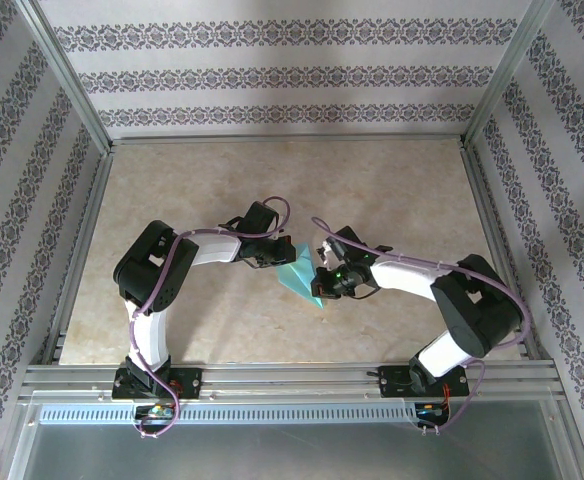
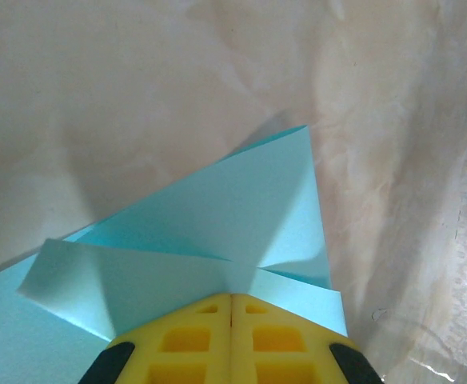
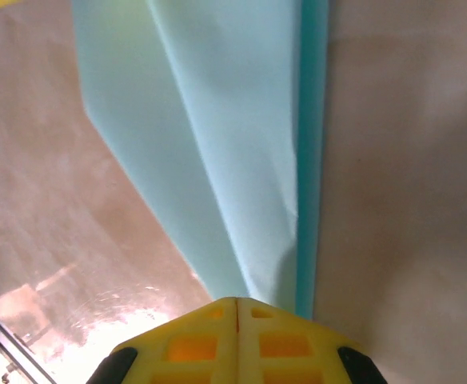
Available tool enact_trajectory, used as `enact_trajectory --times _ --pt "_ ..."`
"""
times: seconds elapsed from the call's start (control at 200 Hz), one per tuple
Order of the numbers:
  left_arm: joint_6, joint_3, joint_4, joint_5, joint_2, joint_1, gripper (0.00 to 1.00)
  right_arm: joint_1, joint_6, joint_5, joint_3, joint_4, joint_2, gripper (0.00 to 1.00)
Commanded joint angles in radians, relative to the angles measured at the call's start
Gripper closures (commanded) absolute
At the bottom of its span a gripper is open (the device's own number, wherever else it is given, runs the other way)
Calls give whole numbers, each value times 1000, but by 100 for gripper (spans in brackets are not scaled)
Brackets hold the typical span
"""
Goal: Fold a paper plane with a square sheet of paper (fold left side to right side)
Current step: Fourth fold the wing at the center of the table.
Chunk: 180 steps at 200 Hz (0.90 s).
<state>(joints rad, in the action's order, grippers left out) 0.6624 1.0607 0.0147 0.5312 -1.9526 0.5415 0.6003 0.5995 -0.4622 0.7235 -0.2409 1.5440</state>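
Observation:
The square sheet of paper lies mid-table, folded into a pointed cyan paper plane shape with lengthwise creases. My left gripper is at its left edge and my right gripper at its right edge. In the left wrist view the yellow jaws of the left gripper are shut, their tips against the paper, whose flaps rise slightly. In the right wrist view the right gripper is shut too, tips on the paper's narrow end. Whether paper is nipped between either pair of jaws cannot be told.
The beige marble tabletop is boxed in by aluminium rails, with a front rail by the arm bases and patterned walls behind and on both sides. Open surface lies beyond the paper toward the back.

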Motion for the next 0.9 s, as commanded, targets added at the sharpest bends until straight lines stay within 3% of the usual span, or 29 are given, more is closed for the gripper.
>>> enact_trajectory --times 0.0,0.515,0.894 --pt "-1 -19 -68 -73 -63 -3 100 2 10 -33 3 -6 -36 100" --pt "0 -19 -66 -70 -63 -3 100 -13 46 -50 -91 117 59 100" --pt "-1 -15 -75 -77 -65 -3 100 -27 84 -72 -237 155 -2 100"
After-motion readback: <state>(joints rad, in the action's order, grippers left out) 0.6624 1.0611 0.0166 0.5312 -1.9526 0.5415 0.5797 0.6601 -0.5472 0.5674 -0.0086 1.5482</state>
